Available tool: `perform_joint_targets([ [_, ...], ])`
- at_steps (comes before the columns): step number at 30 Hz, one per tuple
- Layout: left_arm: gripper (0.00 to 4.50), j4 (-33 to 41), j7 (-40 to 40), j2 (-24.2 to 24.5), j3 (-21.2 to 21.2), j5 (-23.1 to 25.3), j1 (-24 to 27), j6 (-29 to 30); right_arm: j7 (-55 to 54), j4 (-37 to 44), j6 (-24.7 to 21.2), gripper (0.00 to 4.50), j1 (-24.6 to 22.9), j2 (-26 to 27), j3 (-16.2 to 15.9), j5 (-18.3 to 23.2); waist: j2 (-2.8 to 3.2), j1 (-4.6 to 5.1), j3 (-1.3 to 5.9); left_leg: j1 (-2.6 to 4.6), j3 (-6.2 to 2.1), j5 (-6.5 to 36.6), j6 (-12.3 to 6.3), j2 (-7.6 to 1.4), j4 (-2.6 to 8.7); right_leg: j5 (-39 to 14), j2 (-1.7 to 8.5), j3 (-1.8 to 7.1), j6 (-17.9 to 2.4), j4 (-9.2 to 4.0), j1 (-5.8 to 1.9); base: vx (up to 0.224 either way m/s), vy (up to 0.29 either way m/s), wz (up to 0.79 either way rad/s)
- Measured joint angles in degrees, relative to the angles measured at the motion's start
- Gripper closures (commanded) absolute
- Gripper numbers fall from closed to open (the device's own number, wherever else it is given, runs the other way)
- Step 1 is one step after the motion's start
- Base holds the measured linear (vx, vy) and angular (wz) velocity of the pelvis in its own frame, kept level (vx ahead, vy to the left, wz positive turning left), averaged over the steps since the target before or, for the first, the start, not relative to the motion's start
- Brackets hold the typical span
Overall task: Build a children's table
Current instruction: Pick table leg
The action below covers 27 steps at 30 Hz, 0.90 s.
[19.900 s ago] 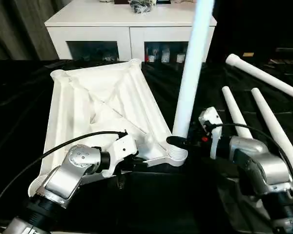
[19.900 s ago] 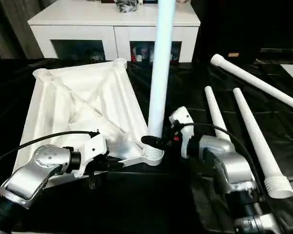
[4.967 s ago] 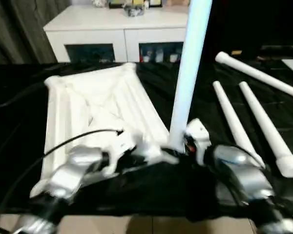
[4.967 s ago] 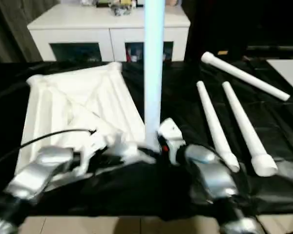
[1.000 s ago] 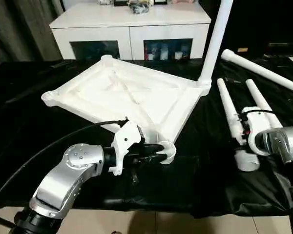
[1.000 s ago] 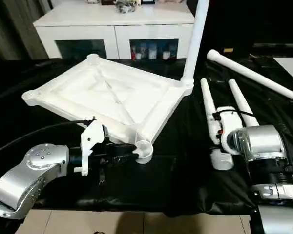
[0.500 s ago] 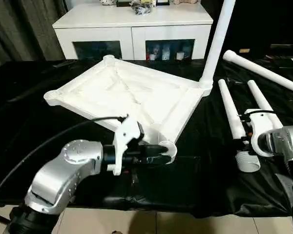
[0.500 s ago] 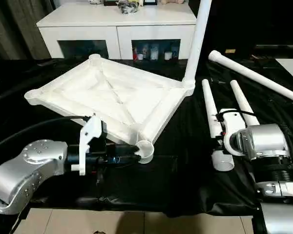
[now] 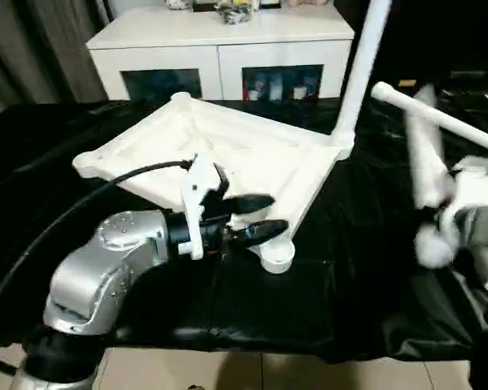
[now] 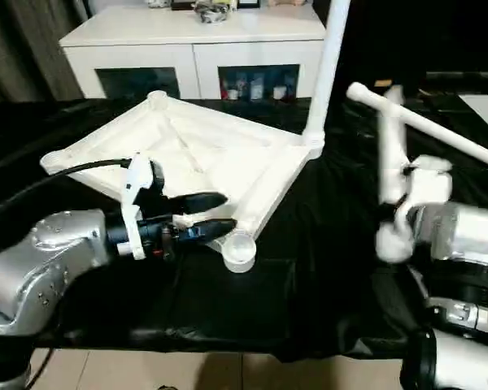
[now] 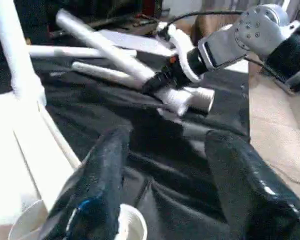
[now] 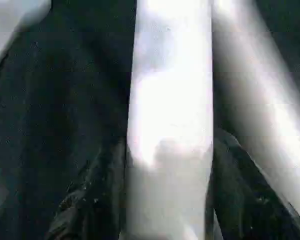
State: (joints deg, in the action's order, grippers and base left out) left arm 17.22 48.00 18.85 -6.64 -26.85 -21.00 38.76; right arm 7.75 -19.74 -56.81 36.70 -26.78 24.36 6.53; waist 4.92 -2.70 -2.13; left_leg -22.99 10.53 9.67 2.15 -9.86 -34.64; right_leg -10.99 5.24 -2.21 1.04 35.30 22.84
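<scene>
In the left eye view, the white tabletop (image 9: 228,158) lay underside up on the black-covered desk (image 9: 333,309), one leg (image 9: 359,69) standing upright in its far right corner socket. The left tool (image 9: 264,218) hovered at the near corner socket (image 9: 276,258), its fingers spread and empty.

In the right eye view, the right tool (image 10: 407,213) gripped a second leg (image 10: 389,175), raised off the desk and blurred.

The left wrist view showed the left tool's fingers (image 11: 97,185) apart above the socket rim.

In the right wrist view, the right tool's fingers (image 12: 97,185) clasped both sides of the white leg (image 12: 170,115).
</scene>
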Motion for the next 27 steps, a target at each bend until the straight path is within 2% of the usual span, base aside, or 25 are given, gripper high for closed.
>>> perform_joint_targets([
  [3, 1.31, -1.02, -2.61, -3.2, 1.88, -0.46, -1.55, -1.48, -0.82, 4.89, 15.47, 2.62, 1.71, 2.85, 3.93, 2.87, 0.28, 0.23, -0.16, -0.06, 0.13, 0.0, -0.02, -0.01, 0.0, 0.0, 0.04, 0.03, 0.0, 0.02, 0.12, 0.0, 0.0, 0.0],
  [5, 1.16, -1.55, -5.07, -5.19, 3.52, -0.58, -3.65, -1.76, 2.21, 10.23, 19.04, 2.62, 3.9, 4.96, 5.45, 6.4, 0.32, 0.48, -0.12, -0.03, 0.13, -0.01, -0.03, -0.05, 0.01, 0.0, 0.0, 0.01, 0.01, 0.03, 0.11, 0.0, 0.0, 0.0],
  [6, 1.04, -2.41, -7.13, -6.81, 4.78, -0.85, -5.33, -1.91, 5.69, 14.82, 19.74, 2.62, 4.9, 7.07, 6.21, 9.65, 0.31, 0.65, -0.11, -0.02, 0.12, -0.01, -0.03, -0.11, 0.02, 0.0, -0.05, -0.02, 0.01, 0.02, 0.1, 0.0, 0.0, 0.0],
  [8, 0.97, -3.42, -9.55, -8.61, 6.12, -1.63, -7.26, -2.28, 11.32, 20.7, 19.71, 2.62, 5.16, 9.77, 5.28, 14.31, 0.29, 0.81, -0.09, -0.01, 0.1, -0.01, -0.04, -0.16, 0.02, -0.01, -0.1, -0.03, 0.02, 0.0, 0.08, 0.0, 0.0, 0.0],
  [9, 0.77, -3.6, -10.24, -9.1, 6.39, -2.21, -7.74, -2.37, 14.09, 22.68, 19.37, 2.62, 4.84, 10.42, 3.82, 16.09, 0.26, 0.71, -0.07, -0.01, 0.07, -0.03, -0.06, -0.16, 0.01, -0.01, -0.1, -0.07, 0.02, -0.03, 0.05, 0.0, 0.0, 0.0],
  [11, 0.68, -4.06, -11.36, -10.27, 7.63, -3.81, -8.03, -2.22, 18.77, 26.31, 18.12, 2.62, 1.89, 10.88, 1.41, 18.82, 0.03, 0.39, -0.07, -0.04, 0.08, -0.05, -0.11, -0.16, 0.02, -0.01, -0.07, -0.1, 0.02, -0.09, 0.03, 0.0, 0.0, 0.0],
  [15, 0.34, -5.19, -13.24, -11.44, 10.79, -7.36, -9.7, -0.02, 26.58, 28.89, 16.05, 2.62, -5.08, 11.66, -7.1, 24.65, -0.08, -0.31, -0.14, -0.13, 0.18, -0.19, -0.33, -0.08, -0.06, 0.0, 0.04, -0.03, 0.0, -0.12, 0.04, 0.0, 0.0, 0.0],
  [18, 0.14, -5.35, -14.1, -12.59, 11.57, -8.68, -11.32, 1.09, 28.94, 29.17, 14.66, 2.62, -6.02, 11.46, -10.74, 25.55, -0.21, -0.91, -0.17, -0.14, 0.26, -0.2, -0.35, -0.08, -0.09, 0.01, 0.07, -0.01, -0.01, -0.12, -0.01, 0.0, 0.0, 0.0],
  [22, 0.0, -7.02, -15.92, -13.4, 12.79, -10.1, -13.12, 2.54, 32.48, 29.63, 14.82, 2.62, -10.41, 10.91, -15.74, 23.72, -0.88, -1.08, -0.22, -0.12, 0.28, -0.2, -0.34, -0.12, -0.06, 0.01, 0.06, -0.04, 0.01, -0.12, -0.04, 0.0, 0.0, 0.0],
  [27, 0.0, -7.89, -18.41, -13.19, 12.12, -10.3, -13.26, 5.1, 34.02, 28.52, 14.51, 2.62, -12.21, 10.37, -18.36, 24.36, -1.13, -0.89, -0.36, -0.13, 0.32, -0.2, -0.34, -0.11, -0.06, 0.02, 0.08, 0.0, 0.03, -0.12, -0.01, 0.0, 0.0, 0.0],
])
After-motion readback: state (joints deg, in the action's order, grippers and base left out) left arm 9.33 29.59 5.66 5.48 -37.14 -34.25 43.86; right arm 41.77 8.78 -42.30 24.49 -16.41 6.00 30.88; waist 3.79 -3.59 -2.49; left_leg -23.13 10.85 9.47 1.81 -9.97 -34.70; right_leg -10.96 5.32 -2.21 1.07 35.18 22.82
